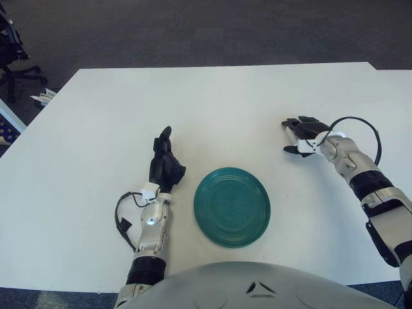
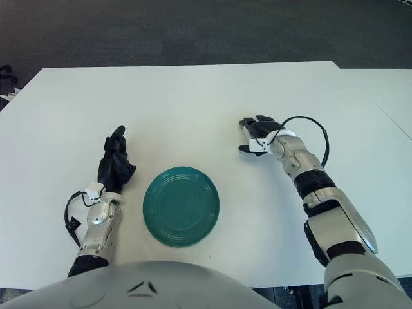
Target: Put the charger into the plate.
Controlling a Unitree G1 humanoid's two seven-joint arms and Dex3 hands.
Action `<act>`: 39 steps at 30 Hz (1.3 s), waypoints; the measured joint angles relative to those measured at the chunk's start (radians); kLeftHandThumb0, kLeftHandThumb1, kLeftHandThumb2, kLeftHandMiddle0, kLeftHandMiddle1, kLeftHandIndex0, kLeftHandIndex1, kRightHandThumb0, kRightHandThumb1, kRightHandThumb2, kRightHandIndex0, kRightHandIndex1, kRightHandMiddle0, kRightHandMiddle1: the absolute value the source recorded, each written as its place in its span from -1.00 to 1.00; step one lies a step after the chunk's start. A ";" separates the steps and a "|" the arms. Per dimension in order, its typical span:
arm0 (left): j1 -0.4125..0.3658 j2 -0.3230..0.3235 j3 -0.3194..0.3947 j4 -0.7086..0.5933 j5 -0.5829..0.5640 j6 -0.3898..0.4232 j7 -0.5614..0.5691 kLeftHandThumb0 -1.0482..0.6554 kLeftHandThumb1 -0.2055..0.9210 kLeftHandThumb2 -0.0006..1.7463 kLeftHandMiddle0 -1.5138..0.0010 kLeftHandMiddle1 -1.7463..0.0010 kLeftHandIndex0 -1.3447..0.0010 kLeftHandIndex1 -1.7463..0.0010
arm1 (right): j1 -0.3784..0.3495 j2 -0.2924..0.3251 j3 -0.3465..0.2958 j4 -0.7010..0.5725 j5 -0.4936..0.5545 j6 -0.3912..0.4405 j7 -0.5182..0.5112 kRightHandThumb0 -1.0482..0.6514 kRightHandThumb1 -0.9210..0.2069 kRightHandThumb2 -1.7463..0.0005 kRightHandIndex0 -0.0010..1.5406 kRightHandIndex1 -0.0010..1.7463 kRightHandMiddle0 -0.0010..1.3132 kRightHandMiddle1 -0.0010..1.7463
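Note:
The green plate (image 1: 232,207) lies on the white table (image 1: 212,109), near its front edge. To the plate's upper right, my right hand (image 1: 297,135) is low over the tabletop. Its dark fingers and thumb are spread open around a small white charger (image 1: 301,137), which mostly hides between them and blends with the table. Just left of the plate, my left hand (image 1: 165,161) stays idle, its fingers pointing away from me and holding nothing.
Black cables loop at both wrists (image 1: 360,125). Office chair legs (image 1: 16,71) and floor clutter show beyond the table's left edge. Dark carpet lies past the far edge.

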 measured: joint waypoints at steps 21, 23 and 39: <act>0.016 0.001 -0.002 -0.022 -0.005 0.016 0.002 -1.00 1.00 0.27 0.99 0.99 1.00 0.48 | -0.014 0.010 0.002 0.111 0.005 -0.039 -0.102 -1.00 -1.00 0.16 -0.72 -0.97 -1.00 -0.41; 0.019 0.001 -0.002 -0.026 -0.006 0.021 0.002 -1.00 1.00 0.28 0.98 0.99 1.00 0.48 | -0.017 0.010 0.005 0.121 0.004 -0.040 -0.114 -1.00 -1.00 0.18 -0.70 -0.97 -1.00 -0.39; 0.031 0.001 -0.001 -0.040 -0.023 0.028 0.001 -1.00 1.00 0.27 0.93 0.99 1.00 0.32 | -0.035 0.032 0.015 0.199 0.022 -0.051 -0.197 -0.89 -1.00 0.37 -0.44 -0.89 -0.98 -0.14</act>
